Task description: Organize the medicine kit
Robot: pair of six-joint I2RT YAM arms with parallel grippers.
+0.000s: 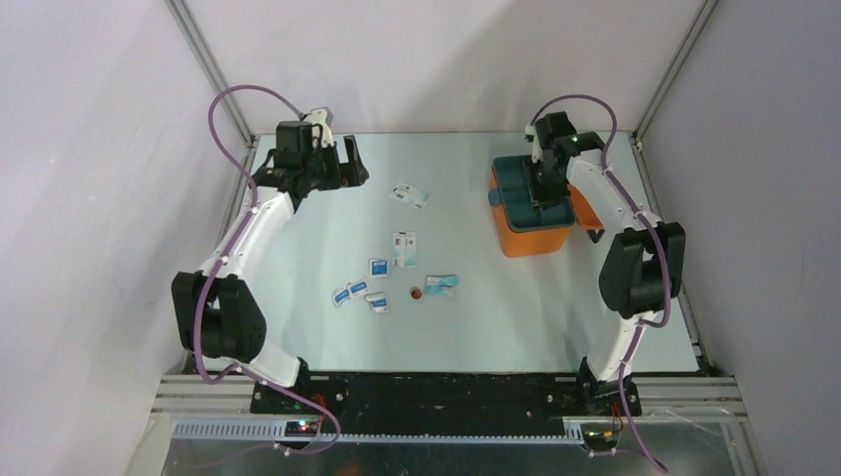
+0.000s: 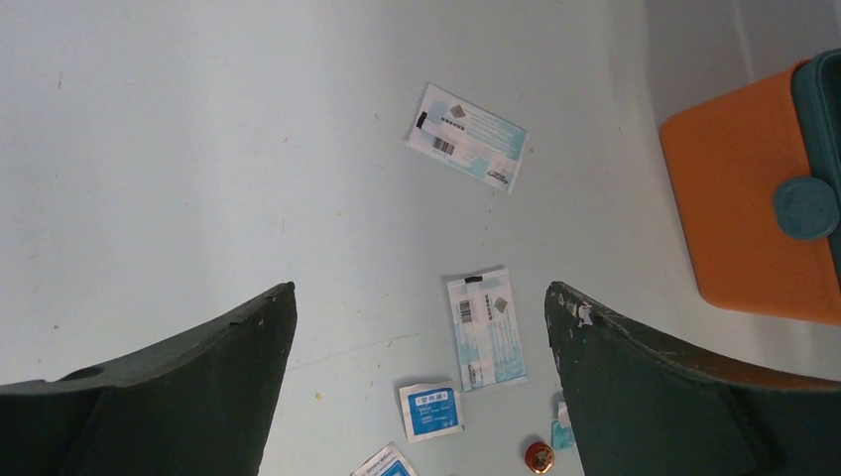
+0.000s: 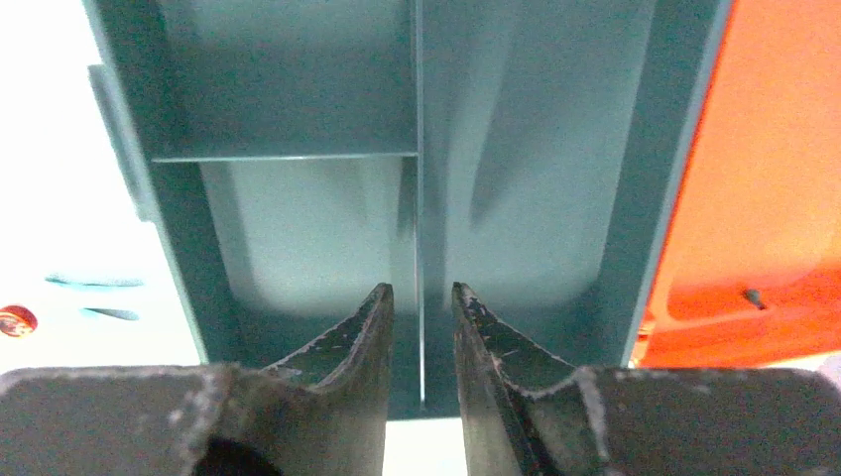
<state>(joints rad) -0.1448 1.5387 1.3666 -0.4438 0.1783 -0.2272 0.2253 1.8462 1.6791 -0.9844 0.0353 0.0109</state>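
The medicine kit (image 1: 531,236) is an orange box at the back right. A teal divided tray (image 1: 516,183) sits in its top, and its orange lid (image 1: 587,213) hangs open to the right. My right gripper (image 1: 547,193) reaches down into the tray (image 3: 298,228). In the right wrist view its gripper (image 3: 421,288) is open a little. The fingertips stand on either side of the thin divider wall (image 3: 419,149) without touching it. My left gripper (image 1: 335,167) hovers wide open at the back left, holding nothing (image 2: 421,288).
Loose on the table lie long white-and-blue packets (image 1: 410,194) (image 1: 404,248), small blue sachets (image 1: 378,266) (image 1: 349,292), a teal-tinted packet (image 1: 441,284) and a small red tin (image 1: 416,293). The left wrist view shows the packets (image 2: 466,137) (image 2: 486,327) and the kit's orange side (image 2: 744,218).
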